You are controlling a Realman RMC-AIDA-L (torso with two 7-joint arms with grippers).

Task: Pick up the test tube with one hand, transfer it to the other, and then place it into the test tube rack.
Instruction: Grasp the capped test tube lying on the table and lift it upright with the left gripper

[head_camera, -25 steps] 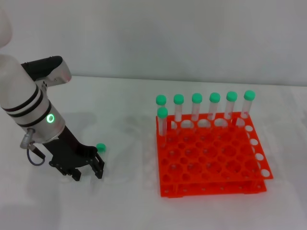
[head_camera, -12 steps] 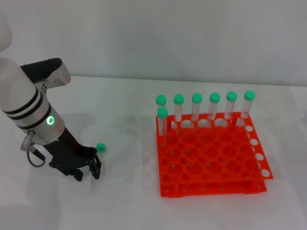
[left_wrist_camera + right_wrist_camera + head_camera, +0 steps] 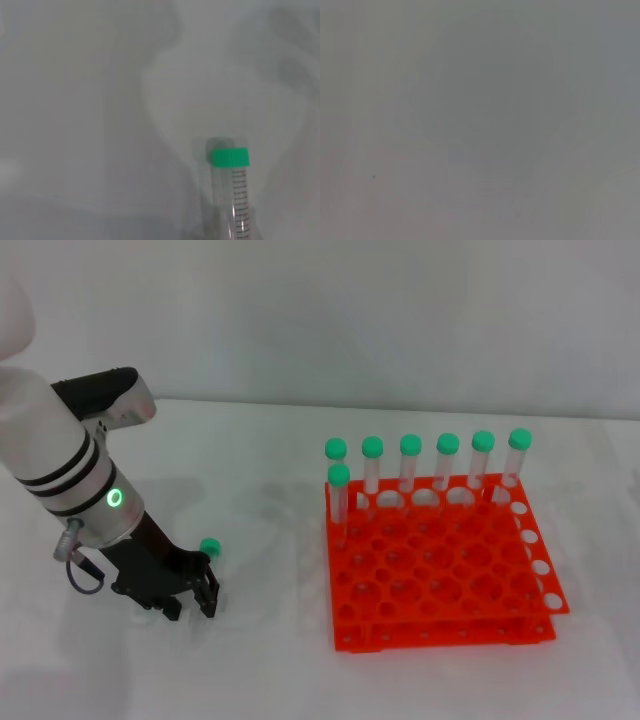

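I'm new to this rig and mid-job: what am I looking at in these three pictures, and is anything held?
The wide picture is from the robot's head. Its left gripper, black on a white-silver arm, is down at the white table, right by a loose test tube with a green cap; I cannot tell whether it grips it. The left wrist camera shows that tube close up. The orange-red rack holds seven capped tubes. The right wrist picture shows only blank grey; the right gripper is out of sight.
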